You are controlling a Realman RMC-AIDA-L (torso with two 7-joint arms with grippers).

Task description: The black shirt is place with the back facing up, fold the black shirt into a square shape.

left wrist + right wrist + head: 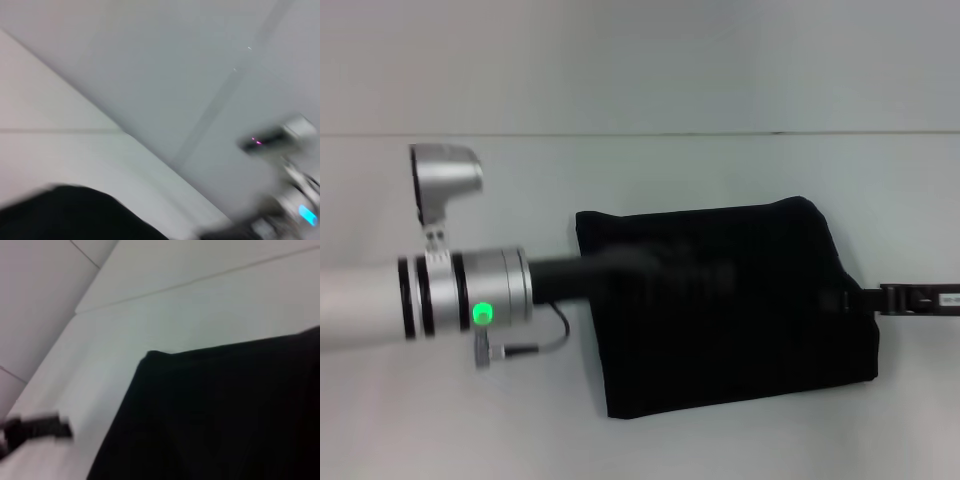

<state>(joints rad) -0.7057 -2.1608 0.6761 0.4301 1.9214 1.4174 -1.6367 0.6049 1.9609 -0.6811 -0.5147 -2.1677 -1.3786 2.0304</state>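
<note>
The black shirt (730, 310) is lying folded into a rough rectangle on the white tabletop (720, 170), right of center. The left arm is reaching in level from the left, its left gripper (715, 275) blurring over the cloth; finger state cannot be told. The right gripper (865, 300) is sitting at the shirt's right edge, state likewise unclear.

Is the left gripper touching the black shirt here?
No. In the head view the left gripper blurs over the black shirt, black against black; it is well above the cloth.
</note>
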